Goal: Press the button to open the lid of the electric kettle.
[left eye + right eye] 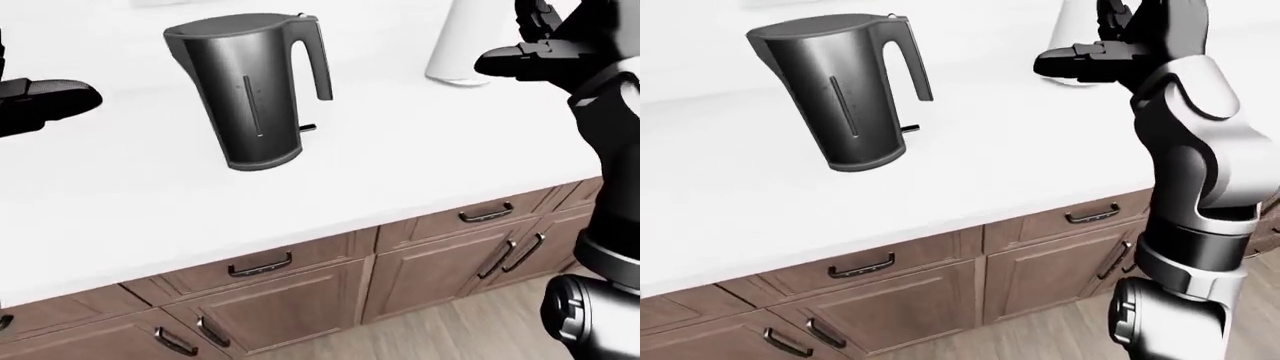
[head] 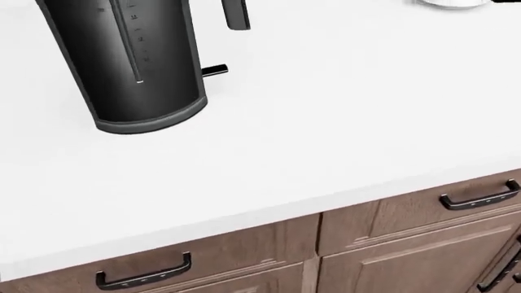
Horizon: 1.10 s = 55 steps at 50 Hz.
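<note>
Your kettle (image 1: 250, 90) stands lid-closed on the table (image 1: 420, 150); right robot hand (image 1: 1110, 45) hovers, fingers spread; left robot hand (image 1: 45, 101): state unclear.

Dark electric kettle (image 1: 845, 90) stood upright on the white table (image 1: 970, 157), lid closed, handle toward view right. Right hand (image 1: 1110, 45) hovered well apart, fingers spread, above the table.

The kettle (image 1: 248, 90) is dark metallic grey with a glossy sheen, a thin pale gauge line down its side and a black handle. The desk (image 2: 342, 122) is plain white. Cabinet fronts (image 1: 270, 307) are brown woodgrain with dark metal handles. At two o'clock, the right robot hand (image 1: 1110, 45) is black; its arm is black too. The floor (image 1: 450, 330) is light wood.
</note>
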{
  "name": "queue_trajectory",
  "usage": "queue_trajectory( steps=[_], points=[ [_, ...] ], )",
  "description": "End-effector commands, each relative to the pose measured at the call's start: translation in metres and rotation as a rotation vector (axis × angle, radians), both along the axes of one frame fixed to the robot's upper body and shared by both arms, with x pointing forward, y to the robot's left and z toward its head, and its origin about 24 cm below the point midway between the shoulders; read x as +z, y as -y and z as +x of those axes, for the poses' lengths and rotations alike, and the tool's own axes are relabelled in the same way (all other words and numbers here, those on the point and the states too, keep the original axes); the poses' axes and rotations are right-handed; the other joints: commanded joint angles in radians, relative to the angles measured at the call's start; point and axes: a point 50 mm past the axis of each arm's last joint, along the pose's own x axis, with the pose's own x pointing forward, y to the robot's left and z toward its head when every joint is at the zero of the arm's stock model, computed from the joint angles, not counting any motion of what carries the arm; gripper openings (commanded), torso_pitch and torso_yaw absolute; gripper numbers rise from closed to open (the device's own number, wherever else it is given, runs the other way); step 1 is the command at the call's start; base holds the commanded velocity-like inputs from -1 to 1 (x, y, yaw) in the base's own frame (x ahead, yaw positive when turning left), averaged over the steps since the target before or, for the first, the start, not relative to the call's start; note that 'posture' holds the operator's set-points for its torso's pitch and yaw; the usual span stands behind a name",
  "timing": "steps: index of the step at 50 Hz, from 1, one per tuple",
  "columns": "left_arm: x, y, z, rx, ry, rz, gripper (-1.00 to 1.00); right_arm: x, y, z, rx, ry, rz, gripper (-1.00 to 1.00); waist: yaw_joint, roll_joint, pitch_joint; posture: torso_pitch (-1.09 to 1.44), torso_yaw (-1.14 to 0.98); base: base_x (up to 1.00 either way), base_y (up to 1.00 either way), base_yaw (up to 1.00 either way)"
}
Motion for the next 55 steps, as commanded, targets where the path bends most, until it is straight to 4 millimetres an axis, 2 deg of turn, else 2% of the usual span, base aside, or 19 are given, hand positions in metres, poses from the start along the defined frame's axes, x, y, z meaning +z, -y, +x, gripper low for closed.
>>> queue_trajectory(
  steps=[1, 9, 11, 13, 18, 20, 21, 23, 25, 31, 33, 37, 39, 41, 42, 43, 44, 50, 55],
  points=[
    [0.014, 0.002, -0.008, -0.002, 0.080, 0.024, 1.00, 0.024, 0.004, -0.013, -0.022, 0.125, -0.005, 1.00, -0.003, -0.001, -0.021, 0.00, 0.00, 0.21, 0.20, 0.00],
    [0.016, 0.002, -0.009, -0.005, 0.083, 0.027, 1.00, 0.023, 0.003, -0.013, -0.021, 0.125, -0.004, 1.00, 0.011, -0.084, -0.026, 0.00, 0.00, 0.21, 0.18, 0.00],
    [0.016, 0.003, -0.009, -0.006, 0.083, 0.027, 1.00, 0.023, 0.003, -0.013, -0.021, 0.125, -0.004, 1.00, 0.008, -0.065, -0.026, 0.00, 0.00, 0.21, 0.15, 0.00],
    [0.017, 0.002, -0.010, -0.005, 0.085, 0.028, 1.00, 0.023, 0.003, -0.013, -0.021, 0.126, -0.003, 1.00, 0.005, -0.087, -0.018, 0.00, 0.00, 0.20, 0.15, 0.00],
    [0.019, 0.002, -0.010, -0.001, 0.089, 0.030, 1.00, 0.024, 0.008, -0.007, -0.066, 0.119, 0.024, 1.00, -0.007, -0.053, 0.004, 0.00, 0.00, 0.03, 0.03, 0.00],
    [0.019, 0.001, -0.010, 0.002, 0.089, 0.029, 1.00, 0.028, 0.010, -0.006, -0.141, 0.161, 0.009, 1.00, -0.010, -0.002, 0.003, 0.00, 0.00, 0.00, 0.00, 0.00],
    [0.019, 0.001, -0.010, 0.002, 0.089, 0.028, 1.00, 0.030, 0.011, -0.005, -0.164, 0.161, 0.047, 1.00, -0.015, -0.025, 0.006, 0.00, 0.00, 0.00, 0.00, 0.00],
    [0.020, 0.000, -0.011, 0.004, 0.090, 0.030, 1.00, 0.031, 0.013, -0.005, -0.125, 0.170, 0.125, 1.00, -0.007, -0.024, -0.005, 0.00, 0.00, 0.00, 0.00, 0.00],
    [0.020, 0.000, -0.011, 0.004, 0.091, 0.031, 1.00, 0.034, 0.017, -0.012, -0.278, 0.378, 0.022, 1.00, -0.002, -0.029, -0.004, 0.00, 0.00, 0.00, 0.00, 0.00],
    [0.020, 0.001, -0.011, 0.002, 0.088, 0.035, 1.00, 0.022, 0.015, -0.009, -0.182, 0.271, 0.000, 1.00, 0.002, -0.043, -0.014, 0.00, 0.00, 0.00, 0.00, 0.00],
    [0.019, 0.001, -0.011, 0.003, 0.087, 0.036, 1.00, 0.023, 0.015, -0.010, -0.201, 0.283, -0.010, 1.00, 0.033, -0.032, -0.037, 0.00, 0.00, 0.00, 0.00, 0.75],
    [0.019, 0.001, -0.010, 0.004, 0.087, 0.034, 1.00, 0.021, 0.014, -0.010, -0.175, 0.268, 0.010, 1.00, 0.028, -0.004, -0.020, 0.00, 0.00, 0.00, 0.00, 1.00],
    [0.019, 0.001, -0.010, 0.003, 0.086, 0.035, 1.00, 0.021, 0.015, -0.009, -0.178, 0.264, 0.018, 1.00, 0.029, -0.028, -0.016, 0.00, 0.00, 0.00, 0.00, 1.00],
    [0.019, 0.001, -0.010, 0.002, 0.086, 0.035, 1.00, 0.024, 0.020, -0.007, -0.256, 0.269, 0.030, 1.00, 0.024, -0.085, 0.009, 0.00, 0.00, 0.00, 0.00, 1.00],
    [0.019, 0.001, -0.010, 0.002, 0.086, 0.035, 1.00, 0.022, 0.020, -0.005, -0.220, 0.243, 0.056, 1.00, 0.008, -0.129, 0.002, 0.00, 0.00, 0.00, 0.00, 0.70],
    [0.019, 0.001, -0.011, 0.002, 0.087, 0.035, 1.00, 0.021, 0.021, -0.005, -0.234, 0.244, 0.041, 1.00, -0.014, -0.135, -0.014, 0.00, 0.00, 0.00, 0.00, 0.33],
    [0.019, 0.001, -0.011, 0.003, 0.088, 0.035, 1.00, 0.021, 0.021, -0.005, -0.237, 0.242, 0.041, 1.00, 0.003, -0.113, -0.010, 0.00, 0.00, 0.00, 0.00, 0.33],
    [0.020, 0.001, -0.011, 0.003, 0.089, 0.036, 1.00, 0.021, 0.018, -0.005, -0.221, 0.241, 0.026, 1.00, 0.002, -0.086, -0.018, 0.00, 0.00, 0.00, 0.03, 0.48],
    [0.020, 0.002, -0.011, 0.002, 0.087, 0.036, 1.00, 0.017, 0.018, 0.001, -0.237, 0.193, 0.019, 1.00, -0.007, -0.055, 0.014, 0.00, 0.00, 0.00, 0.00, 0.00]
  ],
)
